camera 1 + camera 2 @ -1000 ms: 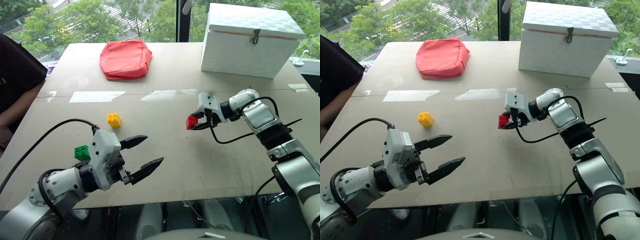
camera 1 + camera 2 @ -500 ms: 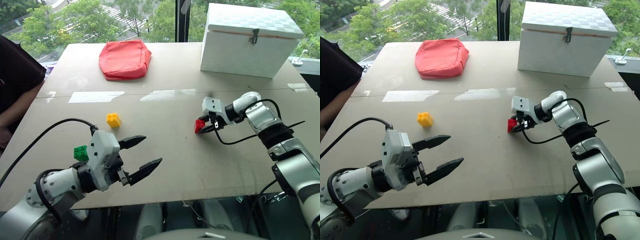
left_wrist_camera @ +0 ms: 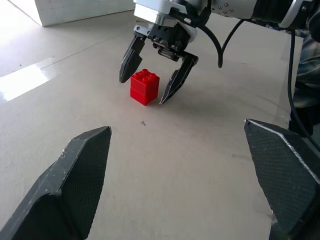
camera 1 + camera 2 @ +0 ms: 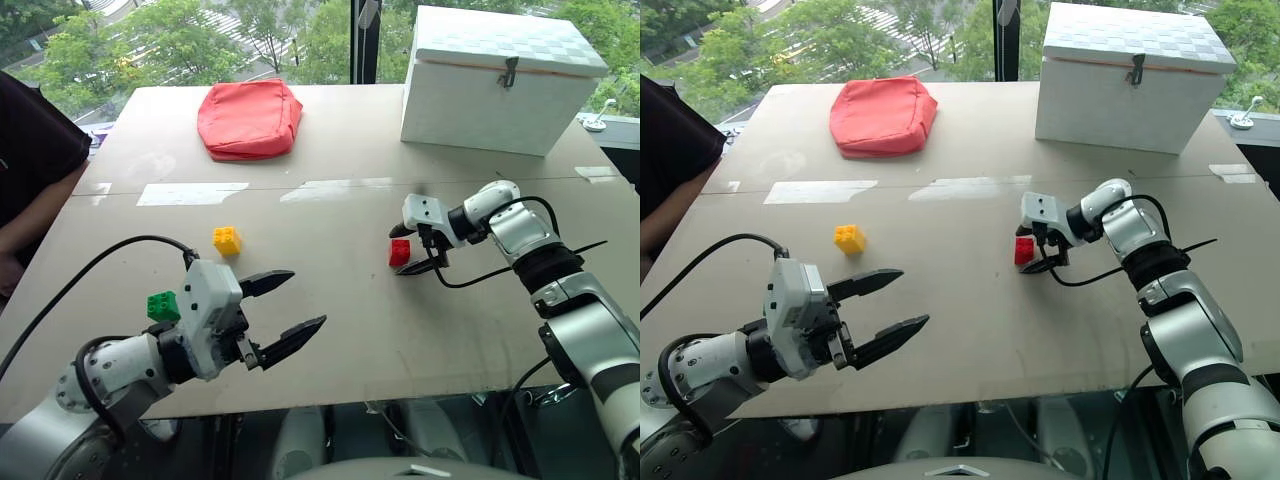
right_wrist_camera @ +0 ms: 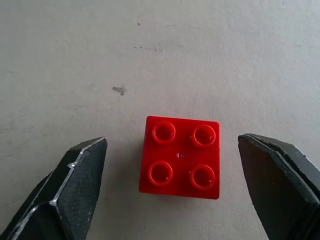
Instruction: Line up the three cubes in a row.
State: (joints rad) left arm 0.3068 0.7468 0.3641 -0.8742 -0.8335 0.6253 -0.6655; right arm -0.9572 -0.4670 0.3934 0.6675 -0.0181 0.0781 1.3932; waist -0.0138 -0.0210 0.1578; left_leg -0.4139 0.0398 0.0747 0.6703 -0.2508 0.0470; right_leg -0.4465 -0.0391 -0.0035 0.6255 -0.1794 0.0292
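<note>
The red cube (image 4: 399, 252) stands upright on the table (image 4: 330, 330), right of centre, studs up. My right gripper (image 4: 408, 250) is open around it, one finger on each side with gaps, as the right wrist view shows (image 5: 181, 157). The yellow cube (image 4: 227, 239) sits left of centre, well apart from the red one. The green cube (image 4: 163, 305) lies near the front left, partly hidden behind my left wrist. My left gripper (image 4: 306, 298) hovers open and empty at the front left, pointing toward the red cube (image 3: 145, 87).
A big white box (image 4: 505, 75) stands at the back right and a red cloth bag (image 4: 250, 118) at the back left. A person's arm (image 4: 30, 170) rests at the table's left edge. A black cable (image 4: 500, 268) trails from my right wrist.
My right gripper carried the red cube slightly right and down onto the table, then opened and let it go. The left arm stayed still.
</note>
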